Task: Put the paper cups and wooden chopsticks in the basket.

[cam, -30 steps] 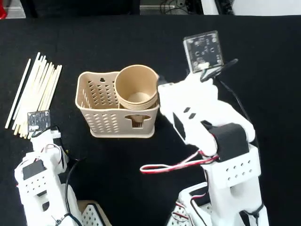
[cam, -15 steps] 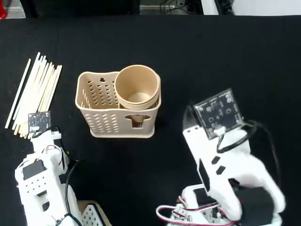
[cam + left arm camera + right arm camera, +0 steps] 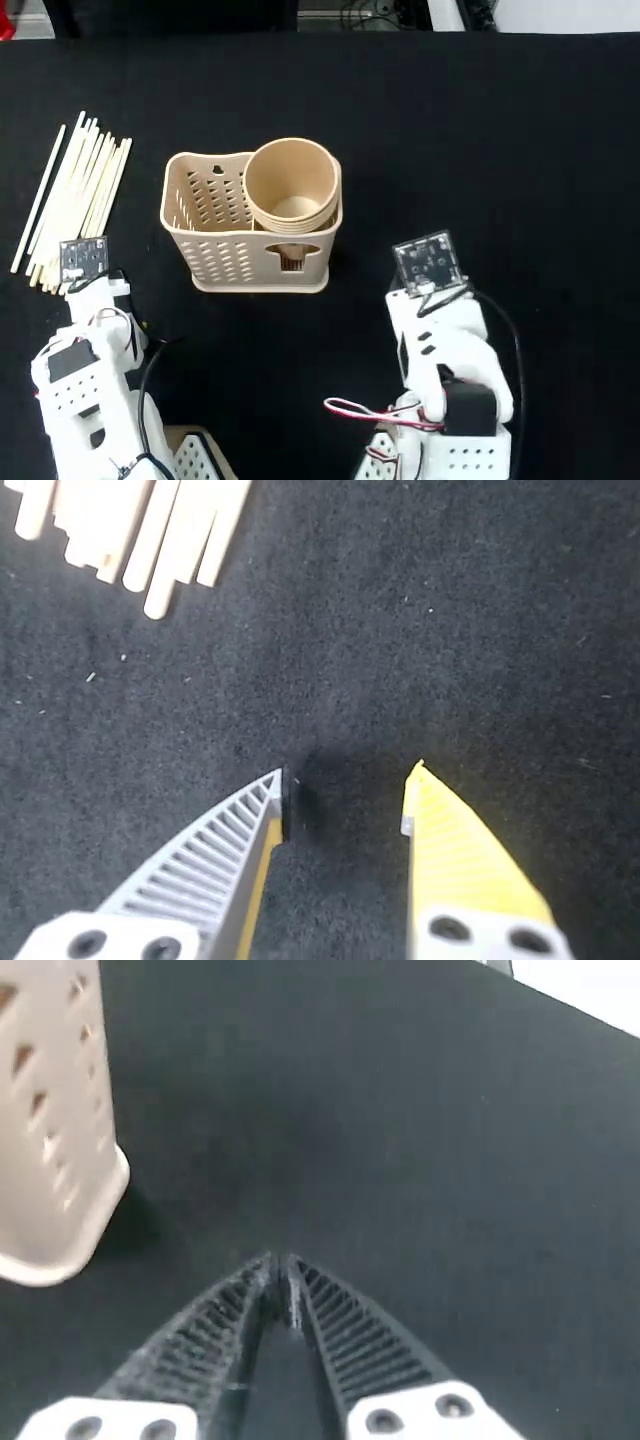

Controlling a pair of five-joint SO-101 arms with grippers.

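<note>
Nearest, left gripper [image 3: 347, 772]: jaws apart, nothing between, over bare cloth [image 3: 450, 630] just short of the chopsticks' [image 3: 130, 530] ends. Right gripper [image 3: 280, 1260]: tips together, empty, low and near the basket [image 3: 50, 1140]. Farther out, cups [image 3: 290, 185] already nested in the basket's half nearer the right arm. Chopsticks fanned flat on the cloth, well apart from the basket on its other side.

Likely trouble: pinching too few from that loose fan, or rolling the rest away, since thin and smooth and flat on cloth, with little to get under. Could also slip askew in a hard plastic grip and miss the free, narrow half, or lever the light basket over.

Chopsticks pale wood, slim, straight. Basket beige plastic, perforated walls, rounded corners. Cups brown paper, tapered, rolled rims. Cloth black, matte, faintly fuzzy.
</note>
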